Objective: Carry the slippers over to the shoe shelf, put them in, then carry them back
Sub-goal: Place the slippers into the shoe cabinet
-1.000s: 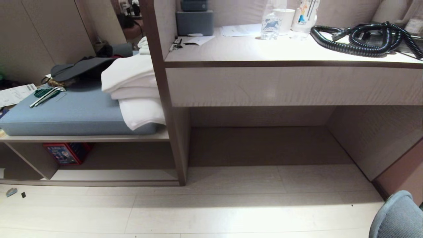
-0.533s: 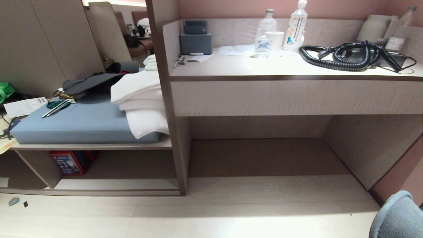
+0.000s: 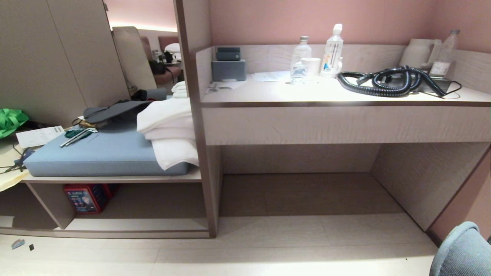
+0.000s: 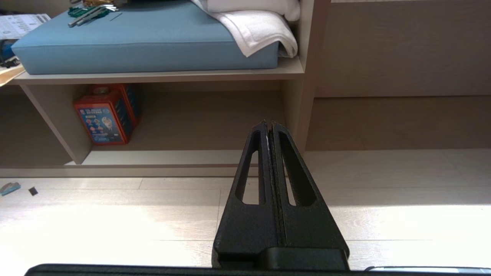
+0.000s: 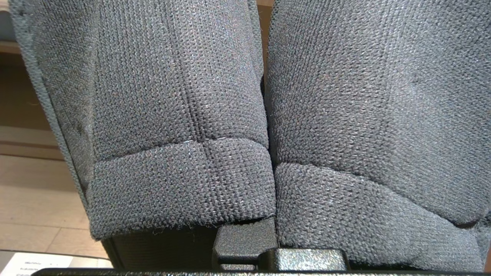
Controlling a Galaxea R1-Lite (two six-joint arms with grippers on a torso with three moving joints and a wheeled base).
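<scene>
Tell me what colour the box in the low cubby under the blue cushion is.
Red-orange box with a blue printed front; clearest in the left wrist view.

Sharp frames, glare on floor

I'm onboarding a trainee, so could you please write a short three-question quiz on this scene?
1. True or false: the left end effector is open.
2. What does the right end effector hold? A) white towels B) the slippers C) a water bottle
3. Which item stands in the shoe shelf?

Key:
1. False; its fingers are pressed together, holding nothing.
2. B; the slippers fill the right wrist view, and the white towels lie on the blue cushion.
3. A red box.
</scene>
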